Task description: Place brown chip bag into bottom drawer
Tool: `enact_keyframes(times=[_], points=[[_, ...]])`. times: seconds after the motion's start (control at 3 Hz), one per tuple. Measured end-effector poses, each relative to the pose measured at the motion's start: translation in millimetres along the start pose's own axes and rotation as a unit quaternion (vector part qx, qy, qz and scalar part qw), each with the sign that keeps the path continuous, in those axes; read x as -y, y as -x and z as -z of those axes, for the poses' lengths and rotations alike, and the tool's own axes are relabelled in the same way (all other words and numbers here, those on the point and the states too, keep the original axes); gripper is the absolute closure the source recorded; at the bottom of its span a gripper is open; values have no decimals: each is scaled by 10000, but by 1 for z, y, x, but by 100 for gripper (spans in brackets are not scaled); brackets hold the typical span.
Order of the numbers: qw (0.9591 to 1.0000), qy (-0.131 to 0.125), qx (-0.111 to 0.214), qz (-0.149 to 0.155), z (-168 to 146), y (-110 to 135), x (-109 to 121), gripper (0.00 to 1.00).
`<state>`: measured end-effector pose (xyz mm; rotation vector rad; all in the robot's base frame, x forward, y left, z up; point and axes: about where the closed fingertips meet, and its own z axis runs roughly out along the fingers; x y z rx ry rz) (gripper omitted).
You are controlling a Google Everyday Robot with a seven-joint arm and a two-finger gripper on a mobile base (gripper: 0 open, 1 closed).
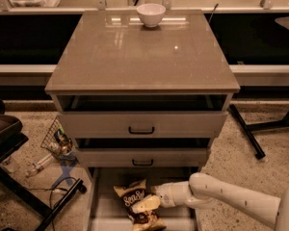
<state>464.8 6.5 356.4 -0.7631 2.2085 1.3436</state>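
The brown chip bag (137,203), dark brown with cream ends and white script, lies in the open bottom drawer (104,211) of the grey-brown cabinet, left of centre on the grey floor. My gripper (145,204) reaches in from the right on a white arm (226,196), low inside the drawer. Its cream fingers (143,206) lie against the bag's right side, over its middle.
A white bowl (151,14) stands at the back of the cabinet top (135,57). The two upper drawers (141,124) stand slightly pulled out. A wire basket with clutter (57,141) and cables lie on the floor at left, beside a dark stand (9,143).
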Motion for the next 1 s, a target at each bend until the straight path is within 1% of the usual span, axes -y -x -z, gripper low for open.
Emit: enact_keyframes(times=[0.33, 0.67, 1.0], points=[[9992, -366, -86, 158, 22, 25, -13, 0], [9972, -628, -43, 407, 73, 58, -58, 0], [9891, -1001, 285, 1037, 146, 106, -115, 0]])
